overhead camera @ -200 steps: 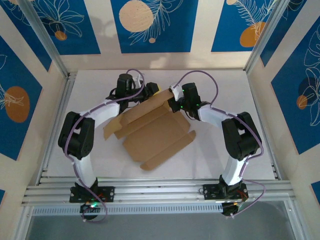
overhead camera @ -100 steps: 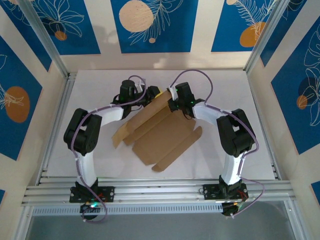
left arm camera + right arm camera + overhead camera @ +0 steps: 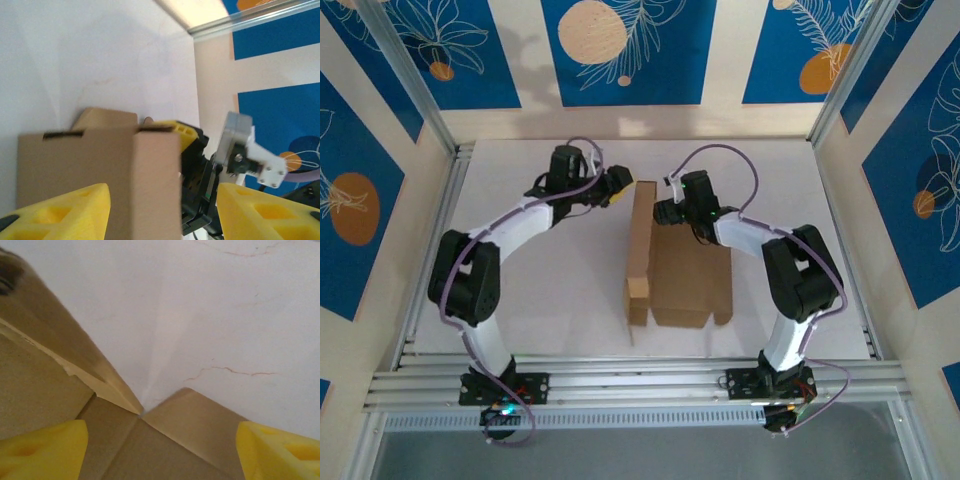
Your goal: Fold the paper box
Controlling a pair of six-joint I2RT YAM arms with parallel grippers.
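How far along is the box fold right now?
Done: one side of the paper box stands upright while the rest lies flat on the table. In hand: the left gripper and right gripper sit open at its far end, neither clamping it. Left: the remaining panels lie unfolded.

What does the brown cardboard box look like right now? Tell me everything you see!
The paper box is plain brown cardboard with no print, only partly folded. One wide panel lies flat on the white table; a long side wall stands upright along its left edge. Slots and small flaps are cut into it. The left gripper and right gripper, both open, sit at its far end; I cannot tell whether they touch it.
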